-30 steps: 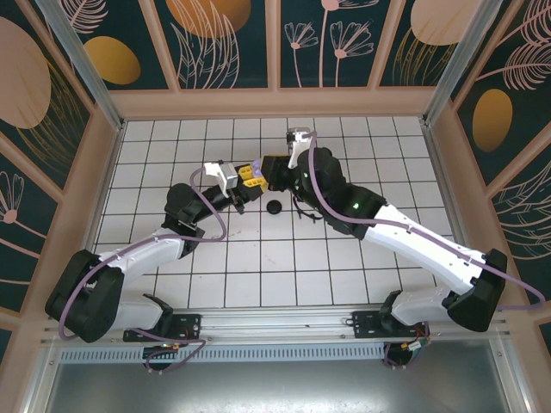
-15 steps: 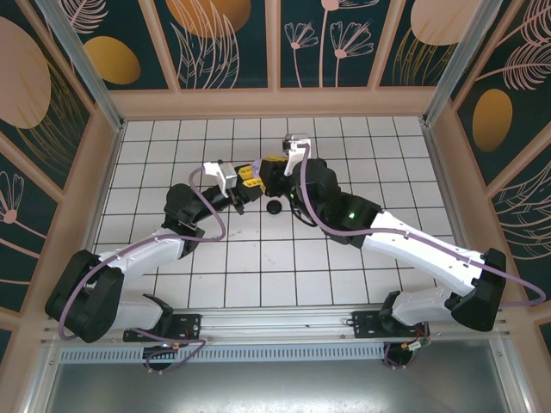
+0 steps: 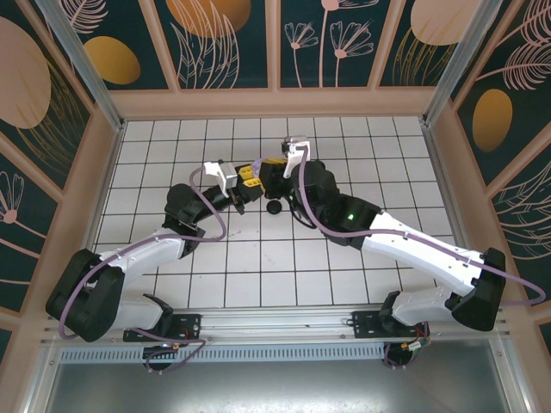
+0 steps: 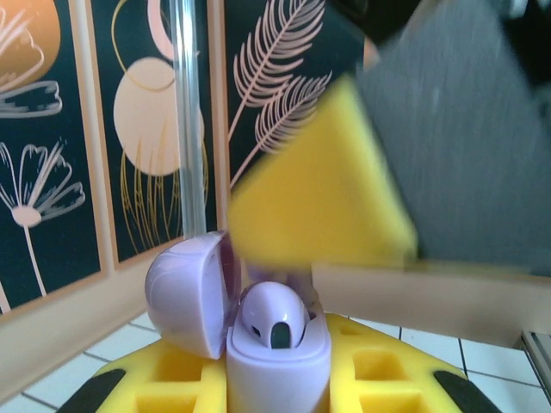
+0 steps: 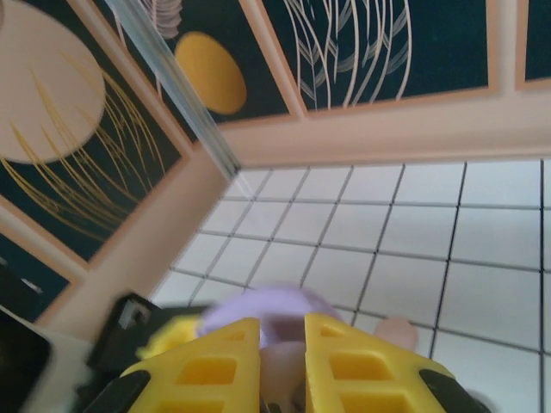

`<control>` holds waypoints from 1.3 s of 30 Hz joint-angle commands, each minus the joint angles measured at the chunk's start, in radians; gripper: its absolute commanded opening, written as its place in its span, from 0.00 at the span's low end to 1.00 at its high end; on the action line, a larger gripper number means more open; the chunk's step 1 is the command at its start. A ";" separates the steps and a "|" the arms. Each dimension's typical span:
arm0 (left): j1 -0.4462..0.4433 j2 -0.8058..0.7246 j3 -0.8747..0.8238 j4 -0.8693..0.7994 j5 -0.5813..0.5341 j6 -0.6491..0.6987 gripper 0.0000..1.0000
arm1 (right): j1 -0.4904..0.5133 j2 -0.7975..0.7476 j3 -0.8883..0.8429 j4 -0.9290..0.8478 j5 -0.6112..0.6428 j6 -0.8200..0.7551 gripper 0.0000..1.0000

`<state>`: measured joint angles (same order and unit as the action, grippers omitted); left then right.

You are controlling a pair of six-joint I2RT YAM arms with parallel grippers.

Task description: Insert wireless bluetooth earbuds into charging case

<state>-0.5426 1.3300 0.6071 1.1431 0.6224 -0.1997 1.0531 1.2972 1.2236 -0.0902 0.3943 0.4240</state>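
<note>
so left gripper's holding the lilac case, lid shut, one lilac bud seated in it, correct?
No, the lid is open, swung back, as the left wrist view shows. The rest stands: the left gripper holds the lilac case with one lilac bud seated in it.

Place: robot lab booth
Desk (image 3: 258, 275): white grid squares
Walls (image 3: 224, 43): painted flowers, 9 round to 3 o'clock
Robot arms (image 3: 138, 258): two, bolted at 6 o'clock
</note>
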 commanded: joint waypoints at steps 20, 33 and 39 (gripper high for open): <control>-0.005 -0.008 0.027 0.116 -0.033 -0.009 0.00 | -0.008 -0.051 0.089 -0.128 -0.045 0.054 0.60; -0.006 -0.002 0.007 0.126 -0.029 -0.008 0.00 | -0.096 -0.147 0.111 -0.128 -0.181 0.088 0.63; -0.007 0.001 0.003 0.060 0.006 0.032 0.00 | -0.173 -0.078 0.172 -0.210 -0.270 0.070 0.55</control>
<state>-0.5426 1.3334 0.6079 1.2137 0.5976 -0.1986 0.9062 1.1858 1.3449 -0.2462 0.1902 0.5014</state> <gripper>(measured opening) 0.222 0.552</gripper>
